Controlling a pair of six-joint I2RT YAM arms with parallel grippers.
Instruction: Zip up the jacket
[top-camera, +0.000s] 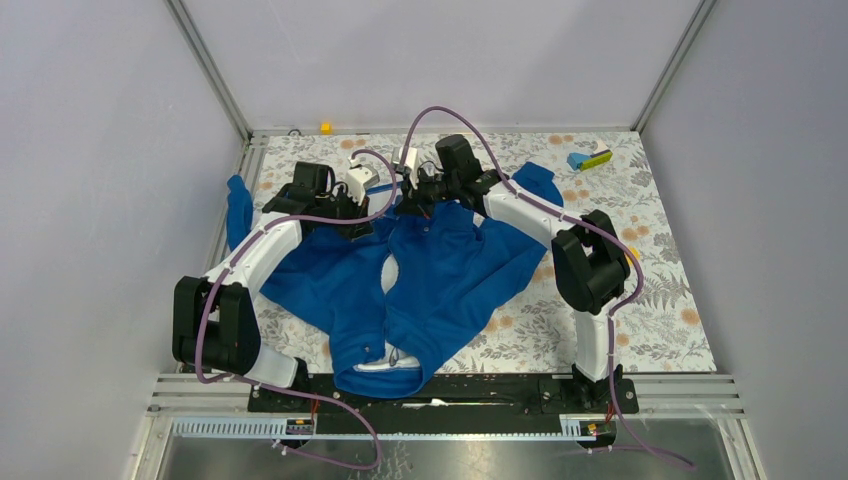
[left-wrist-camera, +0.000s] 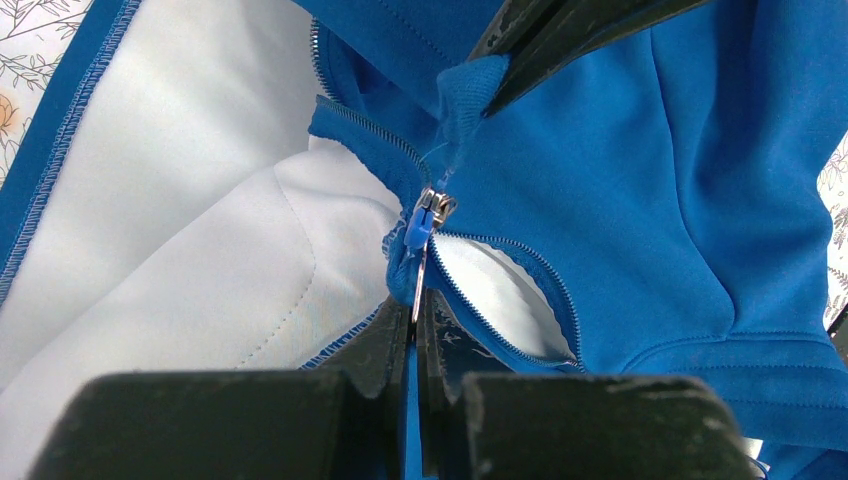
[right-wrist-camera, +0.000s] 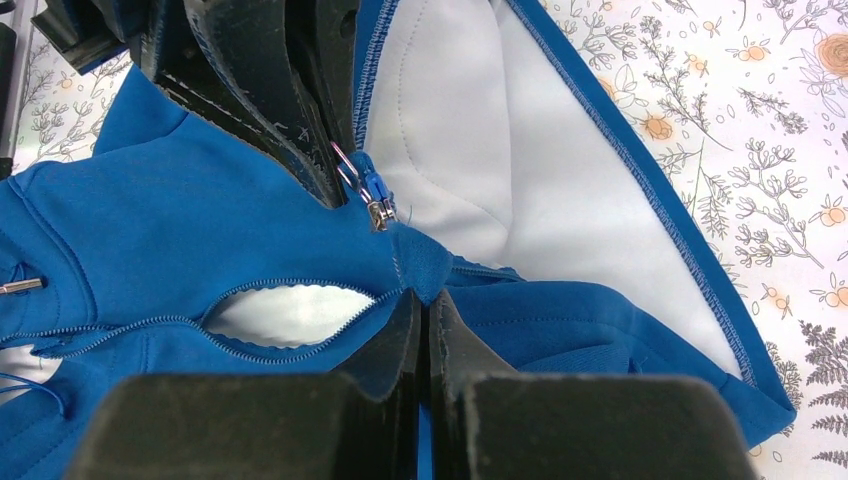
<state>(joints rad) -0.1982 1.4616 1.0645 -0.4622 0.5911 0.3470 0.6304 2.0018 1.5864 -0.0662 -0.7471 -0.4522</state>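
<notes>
Gripping, left claw (left-wrist-camera: 415, 322): closed to a sliver on the pull tab (left-wrist-camera: 417, 285), which stands edge-on between my pads.
Pinching, right claw (right-wrist-camera: 425, 300): closed narrow on a fold of the hem (left-wrist-camera: 465, 95) just past the zip's end, facing my left claw across it.
Jacket (top-camera: 450, 270): spread on the tabletop (top-camera: 660, 300), hem at the far end under both claws, collar (top-camera: 385, 365) close to my bases.
Slider (left-wrist-camera: 428, 212): at the hem end, just beyond my left fingertips and between the two claws.
Zip axis: from the slider straight back toward the collar, so toward my bases, down the middle of the jacket.
Nearer arm: both sit at the slider, but only the left has the tab.
Next pull, as I judge it: left claw draws the tab along that line toward the collar while the right anchors the hem against it.
Risk: the front gapes below the slider, so the teeth may feed crooked.
</notes>
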